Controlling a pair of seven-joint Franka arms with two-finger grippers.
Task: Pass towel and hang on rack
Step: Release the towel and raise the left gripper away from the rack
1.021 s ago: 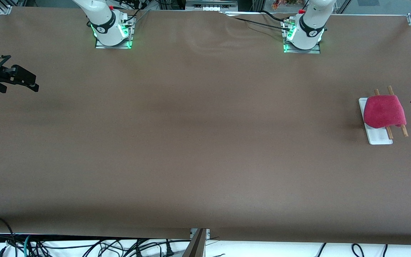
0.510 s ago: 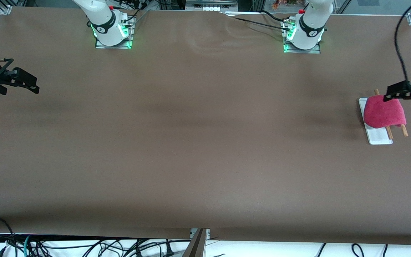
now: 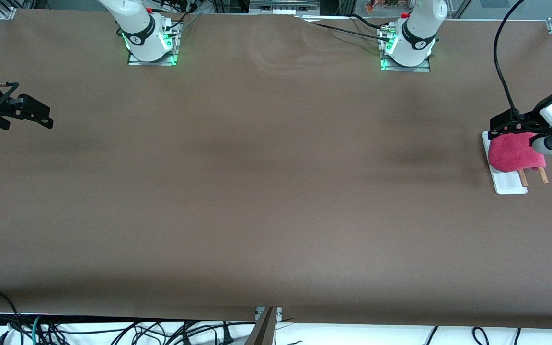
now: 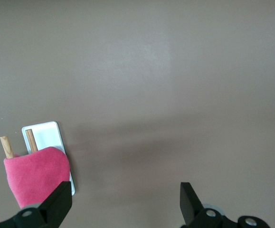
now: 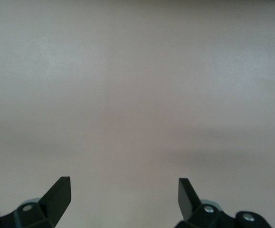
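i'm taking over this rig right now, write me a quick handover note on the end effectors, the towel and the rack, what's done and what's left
Left end effector: open, holding nothing, over the rack's end farthest from the front camera, by the towel's edge.
Right end effector: open, empty, waiting at the right arm's end of the table.
Towel: draped over the rack's two wooden rods, whose tips stick out from under it.
Rack: standing on its white base at the left arm's end of the table.
Done: towel looks hung on the rack.
Left: probably nothing beyond checking the drape and parking the left arm.

Both pincers gape empty — left pincer [image 3: 506, 123] aloft, right pincer [image 3: 41, 115] waiting.
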